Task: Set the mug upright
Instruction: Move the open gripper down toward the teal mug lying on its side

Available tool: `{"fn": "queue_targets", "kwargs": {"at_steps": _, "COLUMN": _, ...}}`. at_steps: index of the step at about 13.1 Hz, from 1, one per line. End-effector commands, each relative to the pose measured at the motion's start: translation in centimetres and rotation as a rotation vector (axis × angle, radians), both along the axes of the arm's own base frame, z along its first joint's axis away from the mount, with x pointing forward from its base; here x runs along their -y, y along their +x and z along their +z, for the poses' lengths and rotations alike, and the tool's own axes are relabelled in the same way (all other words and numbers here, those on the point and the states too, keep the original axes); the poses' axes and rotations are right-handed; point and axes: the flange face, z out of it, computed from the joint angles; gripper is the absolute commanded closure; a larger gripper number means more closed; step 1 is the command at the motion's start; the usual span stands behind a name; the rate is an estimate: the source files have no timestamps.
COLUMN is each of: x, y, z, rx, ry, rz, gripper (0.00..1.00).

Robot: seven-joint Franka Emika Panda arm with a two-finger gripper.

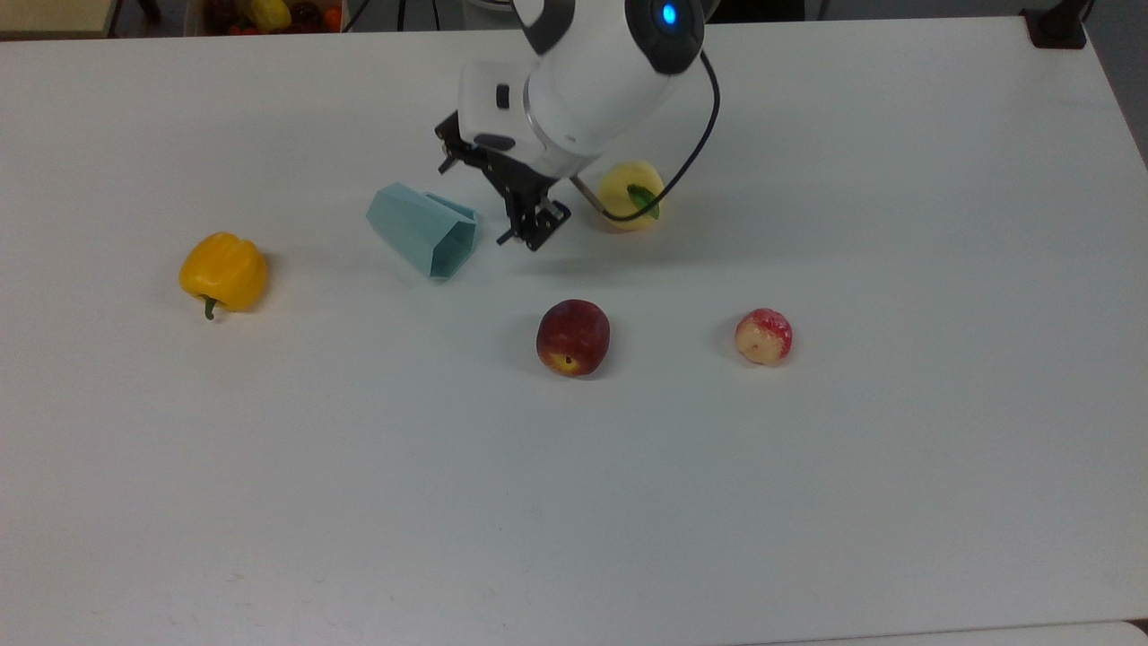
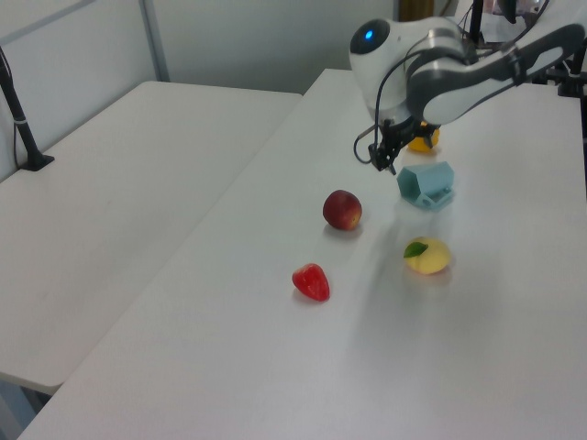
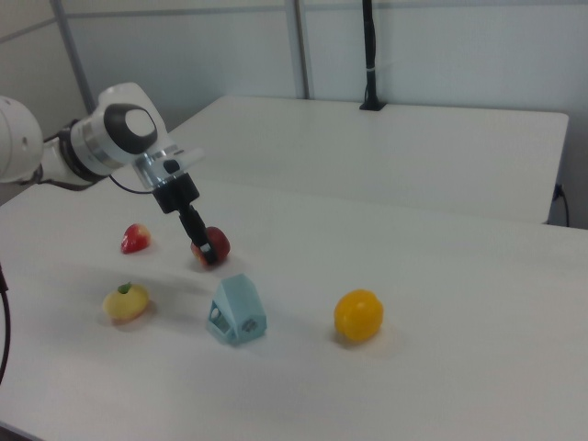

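Note:
The mug (image 1: 420,230) is a pale teal faceted cup lying on its side on the white table (image 1: 574,502). In the top view its hexagonal rim faces down and to the right. In the left view the mug (image 2: 425,183) lies between the yellow pepper and the yellow peach. The right view shows the mug (image 3: 237,310) near the table's front. My gripper (image 1: 535,231) hangs just right of the rim in the top view, apart from it, open and holding nothing. The gripper (image 2: 385,166) sits left of the mug in the left view, and the gripper (image 3: 206,255) points down behind the mug in the right view.
A yellow bell pepper (image 1: 223,272) lies at the top view's left. A yellow peach with a leaf (image 1: 631,195) sits partly under my arm. A dark red peach (image 1: 573,337) and a small red-and-cream fruit (image 1: 763,336) lie nearer the front. A fruit box (image 1: 269,13) stands beyond the far edge.

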Motion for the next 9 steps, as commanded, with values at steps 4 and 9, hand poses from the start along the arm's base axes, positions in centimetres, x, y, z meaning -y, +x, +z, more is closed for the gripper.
{"fn": "queue_targets", "kwargs": {"at_steps": 4, "x": 1.0, "y": 1.5, "z": -4.5, "rx": 0.002, "ry": -0.049, "rz": -0.009, "gripper": 0.00}}
{"fn": "queue_targets", "kwargs": {"at_steps": 9, "x": 5.0, "y": 1.2, "z": -5.4, "rx": -0.037, "ry": -0.065, "rz": -0.046, "gripper": 0.00}}
